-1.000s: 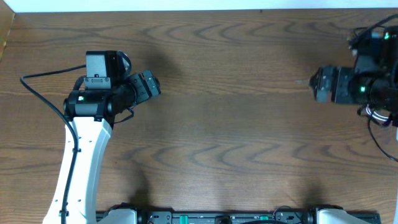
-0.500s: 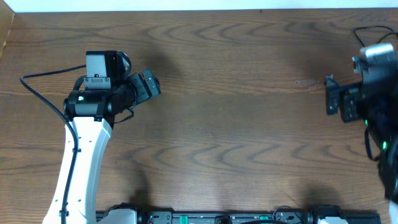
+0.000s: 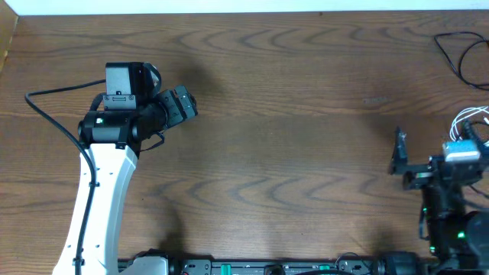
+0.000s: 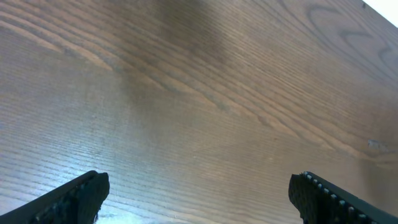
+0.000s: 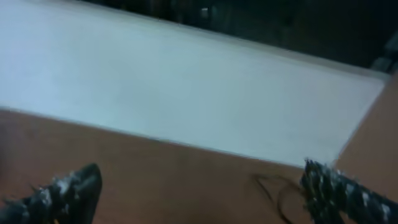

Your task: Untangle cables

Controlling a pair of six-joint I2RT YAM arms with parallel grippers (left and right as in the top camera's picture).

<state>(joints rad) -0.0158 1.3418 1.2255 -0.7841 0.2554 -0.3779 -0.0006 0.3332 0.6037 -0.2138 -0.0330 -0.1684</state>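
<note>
A thin black cable [image 3: 452,57] lies looped at the table's far right corner and runs off the right edge. It also shows faintly in the blurred right wrist view [image 5: 280,196]. Thin white loops [image 3: 467,118] show at the right edge just behind the right arm; they look like the white cable. My right gripper [image 3: 399,153] is at the front right, open and empty, fingers wide apart [image 5: 199,190]. My left gripper [image 3: 182,105] is at the left, open and empty over bare wood [image 4: 199,193], far from both cables.
The wooden table [image 3: 290,114] has a white wall along its far edge [image 5: 186,93]. The left arm's thick black wire [image 3: 46,114] hangs at the left. The arm bases stand along the front edge.
The right arm has swung from the far right back toward the front right, uncovering the black cable and the white loops. The left arm has not moved.
</note>
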